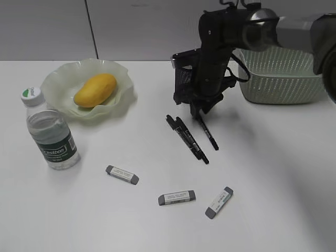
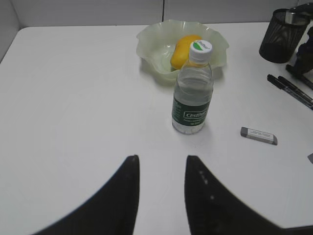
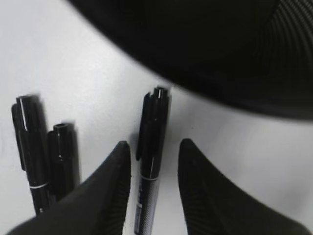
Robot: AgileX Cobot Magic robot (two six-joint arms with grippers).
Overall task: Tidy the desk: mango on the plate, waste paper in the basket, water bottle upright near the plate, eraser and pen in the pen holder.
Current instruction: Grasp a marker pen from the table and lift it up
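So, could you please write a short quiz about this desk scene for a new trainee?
1. True or false: the mango already lies on the plate.
2. How many erasers lie on the desk? A) two B) three C) four
3. Which gripper has a pen between its fingers?

Key:
1. True.
2. B: one left, one middle, one right.
3. The right gripper; its jaws straddle the pen on the desk. The left gripper holds nothing.
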